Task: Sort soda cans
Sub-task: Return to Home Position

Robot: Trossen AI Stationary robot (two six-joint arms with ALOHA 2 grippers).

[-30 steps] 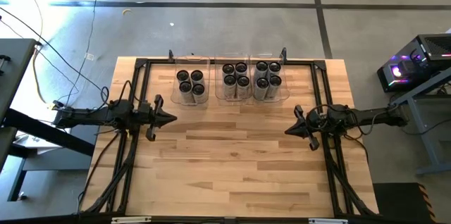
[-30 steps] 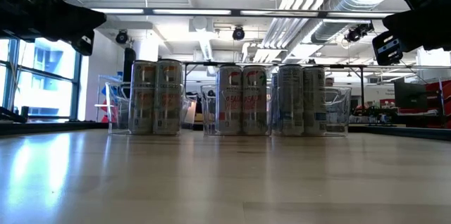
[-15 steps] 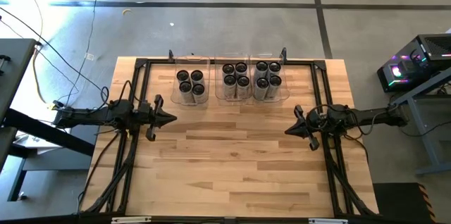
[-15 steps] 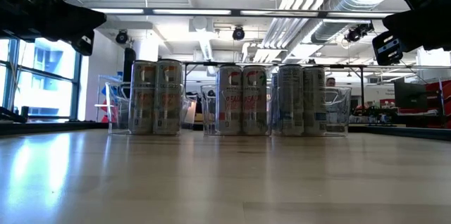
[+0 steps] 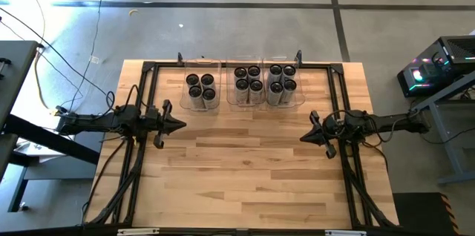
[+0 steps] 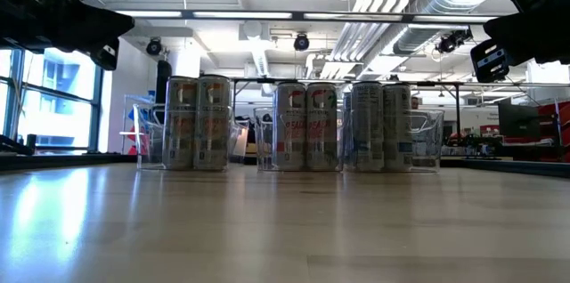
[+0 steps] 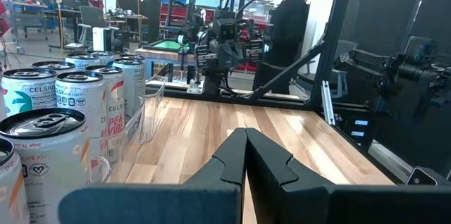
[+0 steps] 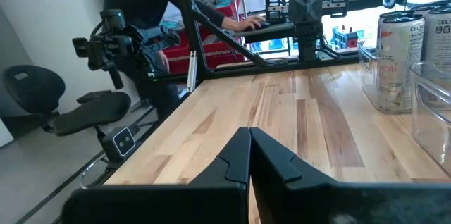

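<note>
Three clear plastic bins (image 5: 247, 103) stand in a row at the table's far edge, each holding several upright soda cans (image 5: 200, 90) with silver sides and dark tops. The low view shows the cans (image 6: 198, 123) standing on their bases inside the bins. My left gripper (image 5: 182, 125) hovers shut at the table's left side, pointing level toward the right, near the left bin. My right gripper (image 5: 303, 137) hovers shut at the right side, pointing left. In the left wrist view the cans (image 7: 42, 129) stand close beside the shut fingers (image 7: 268, 157). The right wrist view shows cans in a bin.
A black frame (image 5: 148, 67) runs along the table's far, left and right edges. Bare wood (image 5: 245, 169) fills the middle and near half. One person (image 7: 289, 20) stands beyond the table's right side, another (image 8: 141, 13) beyond its left side.
</note>
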